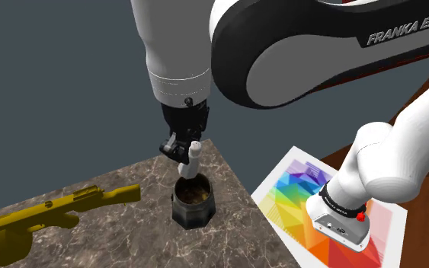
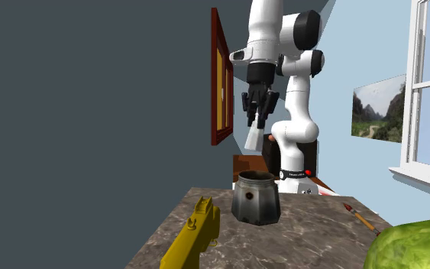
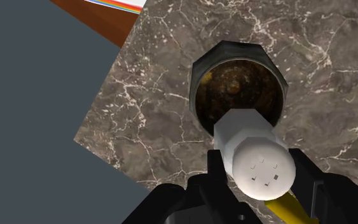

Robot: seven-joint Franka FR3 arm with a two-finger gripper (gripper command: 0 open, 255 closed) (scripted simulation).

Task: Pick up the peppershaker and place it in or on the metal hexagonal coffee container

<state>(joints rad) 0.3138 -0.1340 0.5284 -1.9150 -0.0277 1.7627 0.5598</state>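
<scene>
The gripper (image 1: 184, 152) is clenched on the white pepper shaker (image 1: 193, 160), gripping it near its holed cap, so the shaker hangs in the air, base downward and a little tilted. Below it the dark six-sided coffee pot (image 1: 192, 202) stands on the marble tabletop (image 1: 129, 228), a little in from the corner and near the edge on the stand's side. From across the table, the second exterior view shows a clear gap between the shaker (image 2: 254, 136) and the pot's rim (image 2: 256, 177).

I'd say the carry is about done and the lowering is the step in hand. Looking along the gripper, the shaker's base overlaps only the near part of the pot's brown-filled mouth (image 3: 238, 89), so it seems slightly off centre. A small nudge toward the middle of the opening should come first. Then it should go straight down and slowly, because with that tilt the base could catch the rim and tip the pot or twist the shaker between the fingers (image 3: 215, 168). The fingers ought to part only once the base is inside the mouth or resting on what fills it, and the gripper should then lift straight up. The yellow toy gun (image 1: 45, 213) lies well apart toward the opposite edge and is no obstacle.
</scene>
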